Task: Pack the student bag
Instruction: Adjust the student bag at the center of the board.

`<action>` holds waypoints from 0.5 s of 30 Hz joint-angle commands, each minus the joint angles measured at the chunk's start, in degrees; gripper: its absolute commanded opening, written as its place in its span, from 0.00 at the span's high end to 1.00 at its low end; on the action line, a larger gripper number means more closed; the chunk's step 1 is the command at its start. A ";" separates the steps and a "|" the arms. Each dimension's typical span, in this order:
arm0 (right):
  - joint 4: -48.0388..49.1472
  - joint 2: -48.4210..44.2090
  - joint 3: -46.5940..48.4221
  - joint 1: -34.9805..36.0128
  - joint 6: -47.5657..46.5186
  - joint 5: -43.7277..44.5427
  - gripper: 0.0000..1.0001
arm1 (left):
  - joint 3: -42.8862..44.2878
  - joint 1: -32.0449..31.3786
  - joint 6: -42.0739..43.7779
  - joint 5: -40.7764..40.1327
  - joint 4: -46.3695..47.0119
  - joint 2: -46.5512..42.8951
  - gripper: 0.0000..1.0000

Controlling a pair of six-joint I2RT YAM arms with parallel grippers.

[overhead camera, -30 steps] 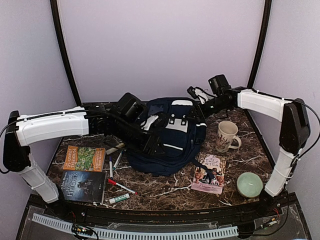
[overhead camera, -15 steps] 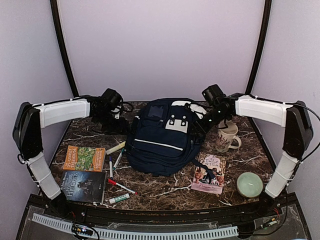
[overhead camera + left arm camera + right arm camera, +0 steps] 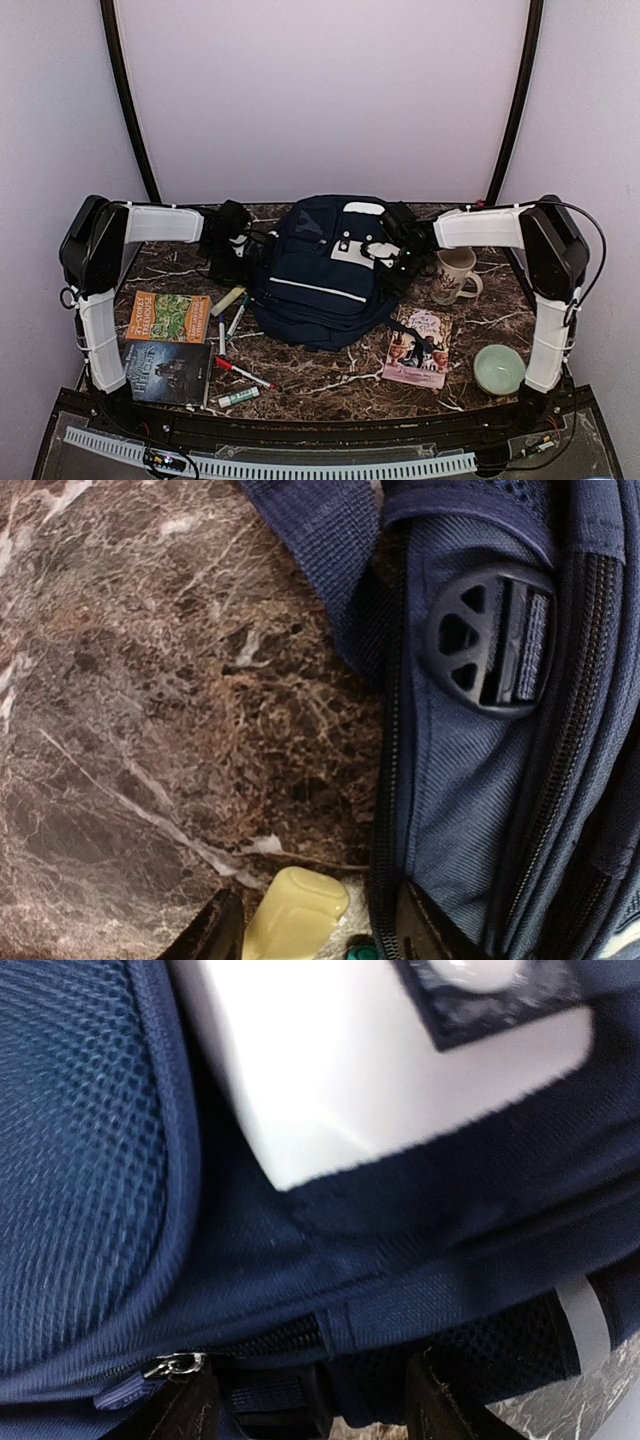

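Bag: the bag lies flat on the table between the 2 grippers. Its zips look shut, so nothing can go in yet.
Left gripper: the left gripper is at the bag's flank with its jaws apart and nothing between them. A zip track runs just beside it, and a yellow highlighter lies on the table beneath.
Right gripper: the right gripper is close against the opposite flank, jaws apart astride a seam. I cannot tell whether cloth is pinched. The zip pull is just ahead of 1 finger.
Why flanking: probably to steady the bag and open a zip.
Waiting: the books and pens lie behind both grippers, toward the arm bases.
Progress: packing not begun.
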 commanded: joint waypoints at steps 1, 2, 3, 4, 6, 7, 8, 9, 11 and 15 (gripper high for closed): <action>5.68 5.04 4.27 0.03 -1.88 6.76 0.39 | -3.84 1.18 1.07 -0.75 -0.71 -0.86 0.48; 5.94 6.73 5.69 0.05 -2.04 6.45 0.40 | -5.21 1.15 0.91 -0.69 -0.40 -1.79 0.49; 5.96 8.10 7.08 0.12 -2.08 6.18 0.41 | -6.62 1.15 0.66 -0.63 0.11 -2.78 0.51; 6.15 9.36 8.69 0.05 -2.28 6.04 0.42 | -7.82 1.20 0.35 -0.71 0.28 -3.82 0.53; 6.75 11.74 12.25 0.21 -2.94 5.88 0.43 | -9.88 1.20 -0.44 -1.35 0.15 -5.99 0.56; 6.83 12.91 13.80 0.30 -3.25 5.82 0.43 | -11.07 1.18 -0.89 -1.72 0.13 -7.07 0.56; 6.68 14.05 15.37 0.44 -3.43 5.90 0.43 | -11.94 1.15 -1.17 -1.90 0.20 -8.12 0.56; 6.34 14.86 16.85 0.57 -3.56 5.88 0.44 | -12.42 1.15 -1.38 -2.05 0.05 -9.11 0.57; 5.00 15.82 19.21 0.85 -3.55 5.71 0.44 | -12.78 1.17 -1.73 -2.30 -0.68 -10.79 0.57; 3.62 12.83 17.84 0.93 -2.56 5.47 0.45 | -12.14 1.21 -1.33 -3.60 -1.20 -15.33 0.54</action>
